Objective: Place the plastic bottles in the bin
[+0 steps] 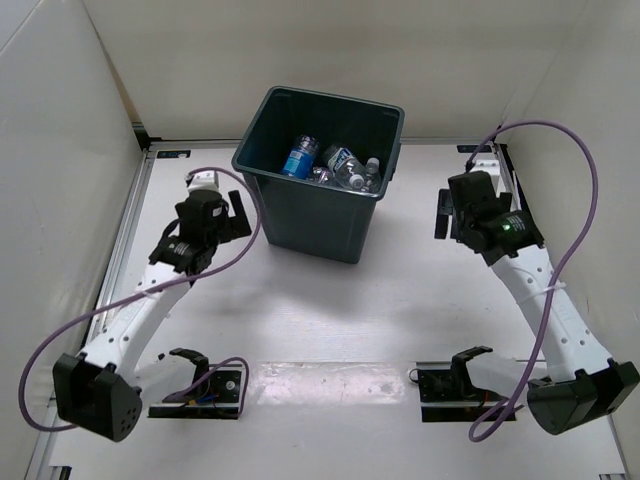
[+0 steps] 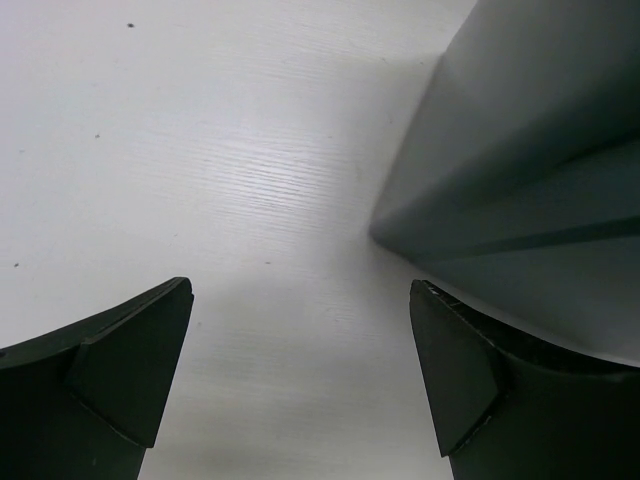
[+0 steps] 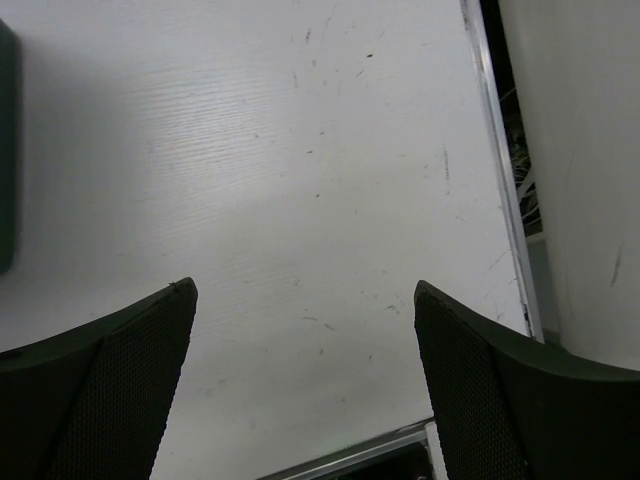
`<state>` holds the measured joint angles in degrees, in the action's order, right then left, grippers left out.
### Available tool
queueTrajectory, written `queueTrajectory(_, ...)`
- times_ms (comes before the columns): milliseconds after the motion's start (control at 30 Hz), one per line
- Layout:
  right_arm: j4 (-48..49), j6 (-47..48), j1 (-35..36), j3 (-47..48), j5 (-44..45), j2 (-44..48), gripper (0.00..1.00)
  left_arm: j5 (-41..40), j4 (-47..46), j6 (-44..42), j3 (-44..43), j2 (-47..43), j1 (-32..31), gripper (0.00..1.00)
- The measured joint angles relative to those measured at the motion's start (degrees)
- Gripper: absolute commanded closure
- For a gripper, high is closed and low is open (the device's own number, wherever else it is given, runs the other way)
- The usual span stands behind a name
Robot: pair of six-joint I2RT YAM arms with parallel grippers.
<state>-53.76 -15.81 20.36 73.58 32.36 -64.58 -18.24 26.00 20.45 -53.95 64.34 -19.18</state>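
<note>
Lying heaped inside the bin, the plastic bottles rest at its bottom; the bin stands far-centre on the tabletop; left end effector gapes empty beside its wall; right end effector gapes empty, well apart.

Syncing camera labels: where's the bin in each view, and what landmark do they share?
Top external: bin at centre, on the far half of the table.
Left wrist: its corner and wall fill the right side.
Right wrist: only a dark sliver at the left edge.
Shared landmark: the white table, in all three.
</note>
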Motion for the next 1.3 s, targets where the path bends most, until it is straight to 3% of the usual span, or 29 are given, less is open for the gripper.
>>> queueTrajectory(233, 1.5, 2.7, 2.8, -8.4, 3.5, 2.9, 0.1, -3.7, 4.2, 3.4, 5.1, -9.3, 0.1, 0.0)
queueTrajectory(533, 2.1, 2.6, 1.3, -8.9, -0.4, 2.9, 0.1, -11.7, 7.0, 4.7, 8.5, -11.8, 0.1, 0.0)
queueTrajectory(800, 2.8, 2.4, -0.9, -8.9, -5.6, 2.7, 0.1, -18.0, 8.4, 9.7, 8.9, -7.3, 0.4, 0.0)
queueTrajectory(1300, 5.1, -0.2, -1.7, -10.3, -6.4, 0.8, 0.1, -15.9, 8.3, 9.3, 6.5, -4.7, 5.4, 0.0)
